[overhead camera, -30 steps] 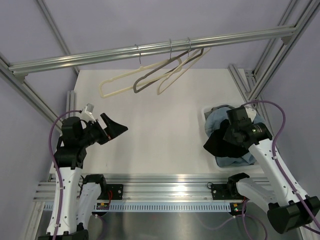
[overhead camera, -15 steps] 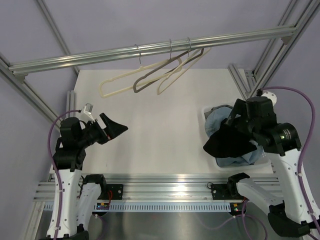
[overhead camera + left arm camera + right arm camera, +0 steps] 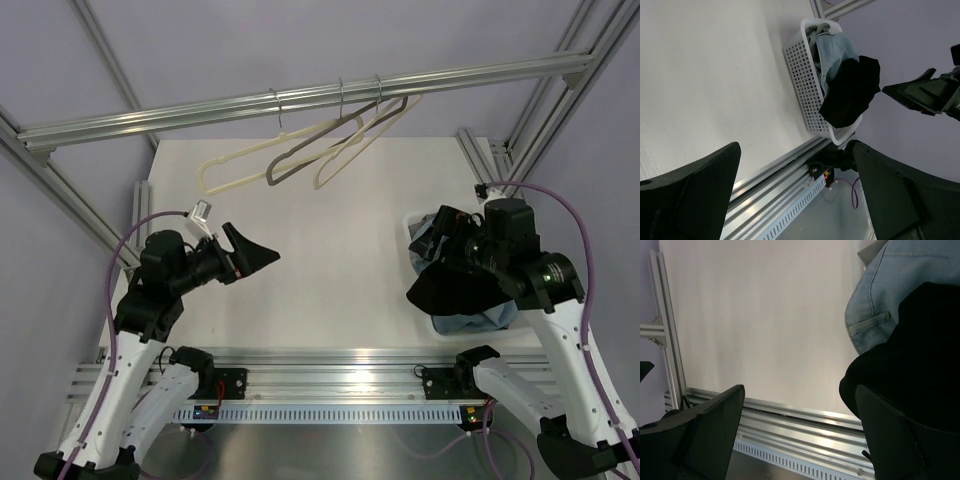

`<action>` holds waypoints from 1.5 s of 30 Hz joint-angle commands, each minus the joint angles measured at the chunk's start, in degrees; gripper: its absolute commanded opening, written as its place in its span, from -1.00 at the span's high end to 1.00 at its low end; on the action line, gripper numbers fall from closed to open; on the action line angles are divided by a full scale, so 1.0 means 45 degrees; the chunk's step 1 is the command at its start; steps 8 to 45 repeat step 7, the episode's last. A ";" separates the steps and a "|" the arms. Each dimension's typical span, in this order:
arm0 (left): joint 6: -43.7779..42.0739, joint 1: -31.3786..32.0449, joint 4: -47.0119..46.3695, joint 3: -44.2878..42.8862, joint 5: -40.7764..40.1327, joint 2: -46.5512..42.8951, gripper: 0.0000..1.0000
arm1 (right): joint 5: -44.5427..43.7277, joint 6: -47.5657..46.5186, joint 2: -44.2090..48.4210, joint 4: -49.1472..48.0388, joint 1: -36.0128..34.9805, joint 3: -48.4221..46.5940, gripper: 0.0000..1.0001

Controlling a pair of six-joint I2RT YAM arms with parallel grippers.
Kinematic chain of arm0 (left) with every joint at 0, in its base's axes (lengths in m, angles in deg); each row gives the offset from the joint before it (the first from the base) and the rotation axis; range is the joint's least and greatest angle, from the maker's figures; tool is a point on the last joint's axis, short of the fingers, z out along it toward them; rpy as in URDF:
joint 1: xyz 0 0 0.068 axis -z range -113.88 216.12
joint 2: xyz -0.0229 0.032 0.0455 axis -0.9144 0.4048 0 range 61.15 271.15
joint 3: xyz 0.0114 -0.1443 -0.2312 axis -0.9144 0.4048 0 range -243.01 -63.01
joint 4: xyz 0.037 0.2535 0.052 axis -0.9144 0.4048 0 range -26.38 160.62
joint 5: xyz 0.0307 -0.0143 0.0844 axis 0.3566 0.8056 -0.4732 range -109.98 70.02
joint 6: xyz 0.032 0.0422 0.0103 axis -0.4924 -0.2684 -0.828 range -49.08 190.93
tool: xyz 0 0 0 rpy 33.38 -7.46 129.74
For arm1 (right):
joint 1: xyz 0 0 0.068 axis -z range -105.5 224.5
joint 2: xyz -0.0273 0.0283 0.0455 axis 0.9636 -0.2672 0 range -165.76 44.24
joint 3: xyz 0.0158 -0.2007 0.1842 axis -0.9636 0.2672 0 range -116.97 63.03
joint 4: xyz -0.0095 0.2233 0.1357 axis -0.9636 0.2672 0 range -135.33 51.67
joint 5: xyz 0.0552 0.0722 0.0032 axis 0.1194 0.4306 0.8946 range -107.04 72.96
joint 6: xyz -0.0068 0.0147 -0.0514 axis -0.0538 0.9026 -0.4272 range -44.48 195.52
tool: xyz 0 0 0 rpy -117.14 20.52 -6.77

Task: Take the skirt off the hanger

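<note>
Left tool [image 3: 795, 145] and right tool [image 3: 799, 388] both gape wide and empty, since the skirt [image 3: 450, 288] lies draped over the basket [image 3: 800, 65] and the grey hanger [image 3: 300, 152] hangs bare.

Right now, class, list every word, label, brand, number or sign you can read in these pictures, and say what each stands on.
No text can be read in any view.
Small red and yellow marks at the near edge: too small to read.
Jeans: no label or print shows.
Basket: no label or print shows.
</note>
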 commanded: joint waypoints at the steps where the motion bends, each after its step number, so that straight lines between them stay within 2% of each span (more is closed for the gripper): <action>1: 0.0809 0.0949 -0.1014 0.0414 -0.1487 -0.0421 -0.98 | 0.1321 -0.0007 0.0226 -0.1301 -0.0062 0.0858 -0.99; 3: 0.1182 0.1340 -0.1832 0.1329 -0.1352 -0.0735 -0.98 | 0.1636 0.0091 0.0345 -0.1635 -0.0042 0.1464 -0.99; 7: 0.1438 0.1673 -0.2013 0.1940 -0.1468 -0.1204 -0.98 | 0.1911 0.0150 0.0599 -0.2202 -0.0062 0.2129 -0.99; 45: 0.1438 0.1673 -0.2013 0.1940 -0.1468 -0.1204 -0.98 | 0.1911 0.0150 0.0599 -0.2202 -0.0062 0.2129 -0.99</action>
